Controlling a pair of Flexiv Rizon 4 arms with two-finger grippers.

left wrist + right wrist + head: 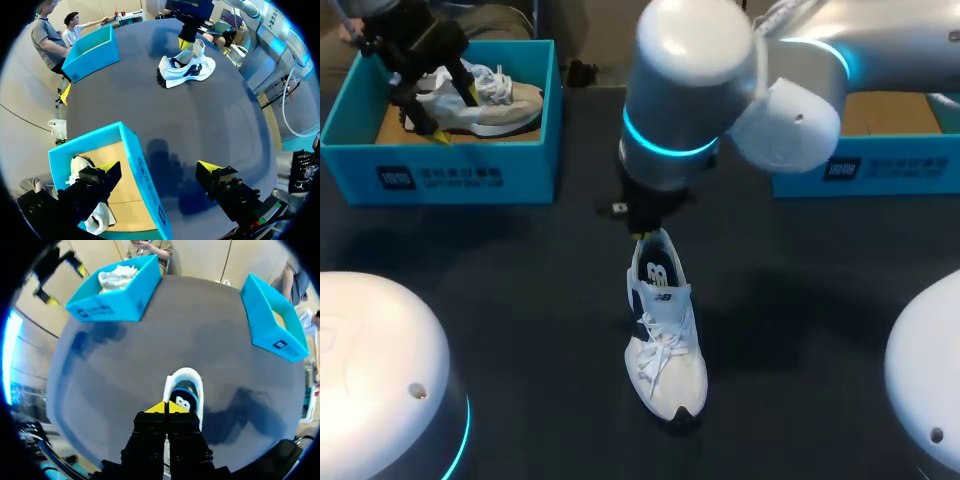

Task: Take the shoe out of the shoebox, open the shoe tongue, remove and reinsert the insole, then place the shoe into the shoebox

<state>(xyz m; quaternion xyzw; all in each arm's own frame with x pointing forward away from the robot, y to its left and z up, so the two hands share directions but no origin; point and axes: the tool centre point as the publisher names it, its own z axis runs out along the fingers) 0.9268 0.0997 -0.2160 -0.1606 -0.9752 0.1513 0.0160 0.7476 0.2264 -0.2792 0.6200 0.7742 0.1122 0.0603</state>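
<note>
A white shoe (666, 345) with a dark insole stands on the dark table's middle, toe toward the near edge. My right gripper (642, 232) hangs just over its heel opening, shut. In the right wrist view its yellow tips (166, 407) meet above the shoe's (183, 390) insole, with nothing seen between them. My left gripper (453, 112) is open above the left blue shoebox (440, 165), which holds another white shoe (495, 100). In the left wrist view its open fingers straddle that shoebox's wall (145, 175), apart from the shoe (92, 220) inside.
A second blue shoebox (890, 165) stands at the far right, partly hidden by my right arm. The two white arm bases fill the near corners. Dark tabletop (520, 300) lies bare around the shoe.
</note>
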